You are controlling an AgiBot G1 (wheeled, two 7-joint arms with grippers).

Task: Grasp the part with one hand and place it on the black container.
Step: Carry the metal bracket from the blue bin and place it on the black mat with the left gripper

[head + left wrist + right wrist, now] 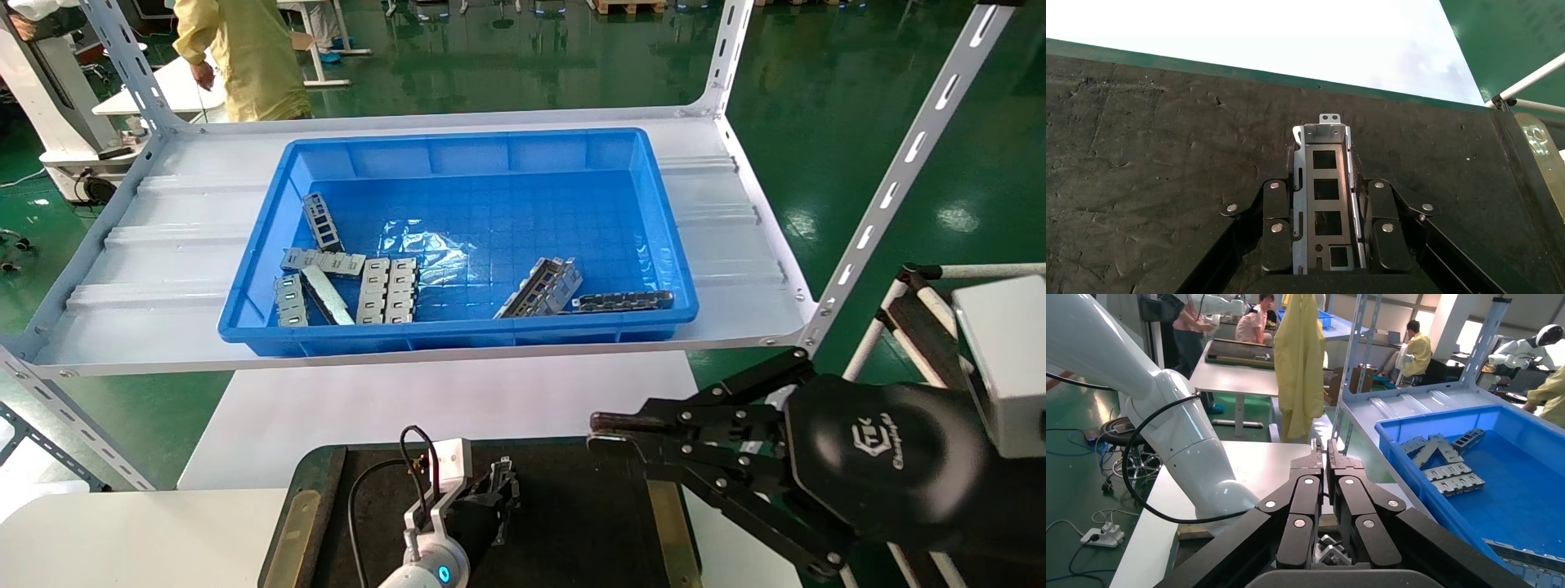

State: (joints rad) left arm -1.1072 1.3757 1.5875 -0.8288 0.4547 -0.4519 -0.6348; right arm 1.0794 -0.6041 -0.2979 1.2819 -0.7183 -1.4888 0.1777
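My left gripper is low over the black container, near its middle. In the left wrist view the left gripper is shut on the part, a narrow silver channel strip with a row of rectangular cutouts. The strip lies lengthways between the fingers, its tabbed end sticking out past the tips, right at the black felt surface. I cannot tell whether it touches the felt. My right gripper is shut and empty, hovering over the container's far right edge; it also shows in the right wrist view.
A blue bin with several silver metal pieces and a dark chain-like strip stands on the white shelf beyond the container. Brass strips line the container's sides. A person in yellow stands at the back left.
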